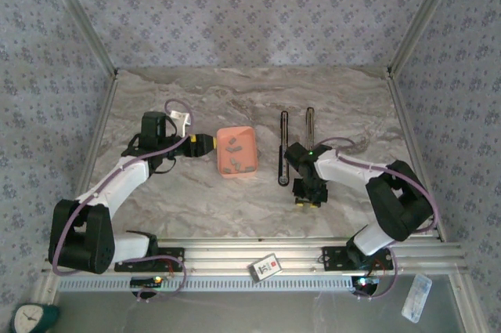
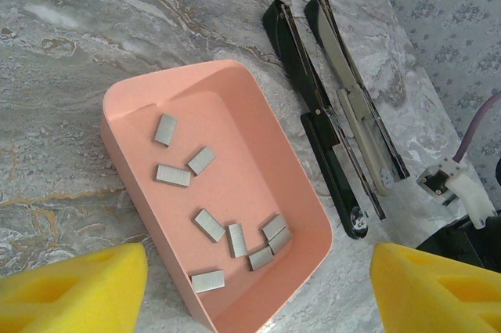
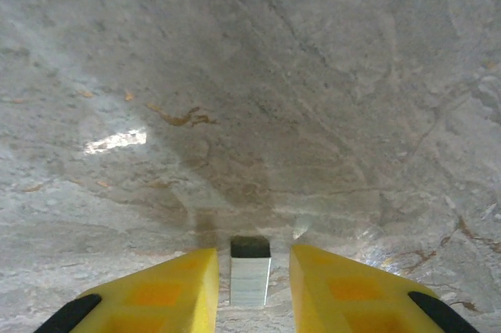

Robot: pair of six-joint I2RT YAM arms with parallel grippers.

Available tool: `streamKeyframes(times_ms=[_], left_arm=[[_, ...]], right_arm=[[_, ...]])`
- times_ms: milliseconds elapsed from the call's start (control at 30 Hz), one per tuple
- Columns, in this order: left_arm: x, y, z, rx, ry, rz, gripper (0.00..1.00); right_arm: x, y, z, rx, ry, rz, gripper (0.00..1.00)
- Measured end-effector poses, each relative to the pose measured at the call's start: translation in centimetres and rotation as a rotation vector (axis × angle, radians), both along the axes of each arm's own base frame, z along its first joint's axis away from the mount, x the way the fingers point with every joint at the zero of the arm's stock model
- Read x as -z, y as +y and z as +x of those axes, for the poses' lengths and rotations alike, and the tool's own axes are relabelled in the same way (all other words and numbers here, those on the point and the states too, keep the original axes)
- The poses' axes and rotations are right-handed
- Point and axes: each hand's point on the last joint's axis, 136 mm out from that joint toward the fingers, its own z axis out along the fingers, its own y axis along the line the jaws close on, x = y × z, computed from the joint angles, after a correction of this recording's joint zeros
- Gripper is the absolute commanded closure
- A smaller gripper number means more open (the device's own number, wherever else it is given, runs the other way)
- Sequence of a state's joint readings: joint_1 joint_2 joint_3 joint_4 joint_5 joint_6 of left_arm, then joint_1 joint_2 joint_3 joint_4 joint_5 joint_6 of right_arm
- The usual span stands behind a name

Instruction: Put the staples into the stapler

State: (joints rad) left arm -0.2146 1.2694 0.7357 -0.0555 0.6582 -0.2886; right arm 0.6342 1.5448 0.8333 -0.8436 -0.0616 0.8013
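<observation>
Jaws of our right gripper (image 3: 254,253) stood narrowly parted astride one staple strip (image 3: 250,282) on the table (image 3: 235,74), not touching it. Our left gripper (image 2: 258,251), wide open and empty, hung just left of the tray with the other staples (image 2: 210,225), beside the opened stapler (image 2: 313,106).

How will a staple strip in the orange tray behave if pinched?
The staple strips look small, flat and metallic: probably light, stiff, likely to slide on the smooth tray floor rather than roll. Lying flat, they offer little edge to grab. Some touch each other, so neighbours may shift.
</observation>
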Motion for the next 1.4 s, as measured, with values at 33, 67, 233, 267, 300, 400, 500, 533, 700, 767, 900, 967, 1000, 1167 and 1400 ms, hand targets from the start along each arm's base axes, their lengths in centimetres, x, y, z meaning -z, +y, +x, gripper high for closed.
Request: streamKeyframes(times_ms=[33,67,233,267,300,400,500,533,700,767,900,967,1000,1167,1400], left_arm=[[0.0,0.0,0.0,0.000,0.000,0.000,0.25],[0.0,0.0,0.0,0.000,0.000,0.000,0.25],[0.0,0.0,0.0,0.000,0.000,0.000,0.25],[0.0,0.0,0.0,0.000,0.000,0.000,0.25],[0.0,0.0,0.0,0.000,0.000,0.000,0.25],[0.0,0.0,0.0,0.000,0.000,0.000,0.25],[0.0,0.0,0.0,0.000,0.000,0.000,0.25],[0.0,0.0,0.0,0.000,0.000,0.000,0.25],[0.0,0.0,0.0,0.001,-0.002,0.001,0.25],[0.0,0.0,0.0,0.001,-0.002,0.002,0.25],[0.0,0.0,0.0,0.001,-0.003,0.002,0.25],[0.0,0.0,0.0,0.001,-0.002,0.002,0.25],[0.0,0.0,0.0,0.001,-0.002,0.002,0.25],[0.0,0.0,0.0,0.001,-0.002,0.002,0.25],[0.0,0.1,0.0,0.000,-0.005,0.006,0.25]], right_arm=[[0.1,0.0,0.0,0.000,0.001,-0.001,0.72],[0.2,0.0,0.0,0.000,0.001,-0.001,0.73],[0.4,0.1,0.1,0.000,0.003,0.001,0.77],[0.4,0.1,0.1,0.002,0.004,0.001,0.77],[0.4,0.1,0.1,0.002,0.004,0.001,0.77],[0.4,0.0,0.1,0.004,0.004,0.000,0.78],[0.4,0.0,0.1,0.003,0.005,-0.003,0.81],[0.4,-0.1,0.1,0.003,0.005,-0.004,0.82],[0.4,-0.1,0.1,-0.001,0.001,-0.005,0.85],[0.3,-0.1,0.1,-0.001,-0.002,-0.005,0.85],[0.0,0.2,0.7,-0.015,-0.040,-0.006,0.86],[-0.5,0.5,1.2,-0.027,-0.074,-0.005,0.86],[-0.9,0.7,1.5,-0.034,-0.096,-0.002,0.86],[-3.6,2.3,4.0,-0.055,-0.232,0.023,0.86],[-5.9,4.0,7.0,-0.056,-0.367,0.048,0.85]])
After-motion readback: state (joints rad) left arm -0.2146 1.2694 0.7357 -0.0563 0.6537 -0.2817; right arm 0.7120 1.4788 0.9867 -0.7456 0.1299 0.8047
